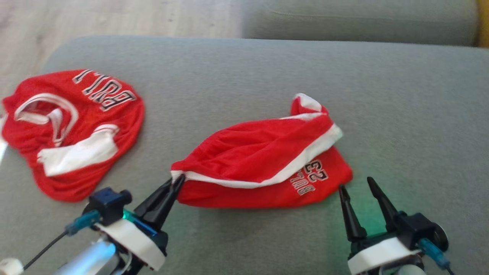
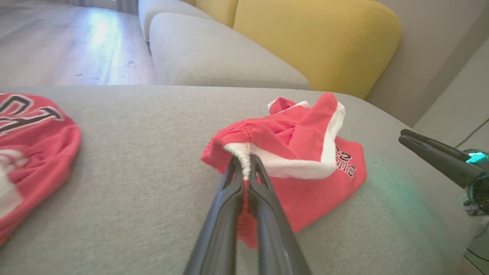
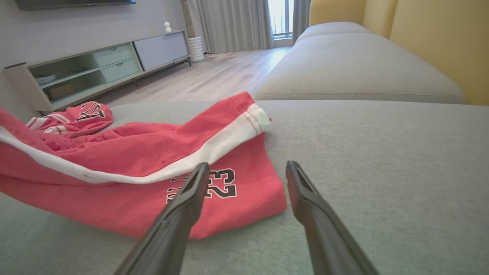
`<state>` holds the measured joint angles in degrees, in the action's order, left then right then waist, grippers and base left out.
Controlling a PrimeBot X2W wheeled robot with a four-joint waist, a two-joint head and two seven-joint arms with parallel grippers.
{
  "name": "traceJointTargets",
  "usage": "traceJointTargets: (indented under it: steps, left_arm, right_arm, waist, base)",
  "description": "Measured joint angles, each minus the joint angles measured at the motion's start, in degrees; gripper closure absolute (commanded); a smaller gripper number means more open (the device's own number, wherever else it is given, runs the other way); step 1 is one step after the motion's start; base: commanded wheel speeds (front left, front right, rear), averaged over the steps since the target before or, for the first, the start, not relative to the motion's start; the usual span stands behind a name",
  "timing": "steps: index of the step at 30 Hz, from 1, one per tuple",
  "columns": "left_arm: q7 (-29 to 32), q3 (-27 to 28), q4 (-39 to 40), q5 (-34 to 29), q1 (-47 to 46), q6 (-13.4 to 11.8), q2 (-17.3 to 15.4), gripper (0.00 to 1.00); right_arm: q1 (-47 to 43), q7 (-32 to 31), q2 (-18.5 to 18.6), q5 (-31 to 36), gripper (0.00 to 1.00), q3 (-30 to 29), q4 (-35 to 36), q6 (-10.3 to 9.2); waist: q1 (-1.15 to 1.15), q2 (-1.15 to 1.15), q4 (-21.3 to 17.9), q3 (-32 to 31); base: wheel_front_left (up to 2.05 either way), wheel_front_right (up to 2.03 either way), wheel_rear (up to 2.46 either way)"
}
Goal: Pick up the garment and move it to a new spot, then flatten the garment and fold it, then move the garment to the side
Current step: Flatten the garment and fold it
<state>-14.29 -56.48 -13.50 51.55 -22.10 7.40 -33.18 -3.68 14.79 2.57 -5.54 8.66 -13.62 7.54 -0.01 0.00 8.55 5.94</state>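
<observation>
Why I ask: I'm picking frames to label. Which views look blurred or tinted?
Head view: soft all over, the jersey smeared, green glow on the cushion by the right gripper. Left wrist view: left gripper fingers blurred near the lens, same green tint. Right wrist view: sharpest, though the window is blown out.

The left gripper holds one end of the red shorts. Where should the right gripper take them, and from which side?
Grip the right corner of the shorts, next to the printed 23, coming in low from the near right. That corner lies flat and free on the cushion, opposite the left gripper, and the right gripper sits beside it with jaws open.
</observation>
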Motion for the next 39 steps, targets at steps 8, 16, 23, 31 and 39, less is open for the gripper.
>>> traceJointTargets:
  steps: [8, 16, 23, 31, 39]
  left_arm:
    - [0.00, 4.41, -2.03, -2.85, 3.25, 0.18, 0.41, 1.00]
    - [0.00, 4.17, -1.99, -3.24, 3.60, 0.18, 2.07, 1.00]
    - [0.00, 3.30, -1.76, -3.23, 3.59, 0.18, 2.09, 1.00]
    - [0.00, 2.88, -1.36, -3.23, 3.52, 0.18, 2.00, 1.00]
    - [0.00, 3.13, -0.98, -3.77, 3.09, 0.18, 2.00, 1.00]
  right_arm:
    - [11.60, 0.00, 1.65, 2.29, 0.00, 4.56, -11.59, 0.00]
    - [17.45, 0.00, 5.70, 2.68, 0.00, 10.76, -19.33, 0.00]
    - [18.52, 0.00, 5.64, 2.37, 0.00, 11.31, -21.54, 0.00]
    - [19.90, 0.00, 5.33, 4.52, 0.53, 10.10, -24.60, 0.00]
    - [22.39, -0.01, 5.20, 3.35, 1.00, 13.30, -27.69, 0.00]
  waist:
    - [0.01, 0.00, 5.46, -0.39]
    - [0.01, 0.00, 8.61, -0.98]
    - [0.01, 0.00, 10.17, -1.20]
    - [0.01, 0.00, 10.29, -0.78]
    - [0.01, 0.00, 9.22, -0.04]
  base:
    - [0.00, 0.00, 0.00]
    - [0.00, 0.00, 0.00]
    - [0.00, 0.00, 0.00]
    - [0.00, 0.00, 0.00]
    - [0.00, 0.00, 0.00]
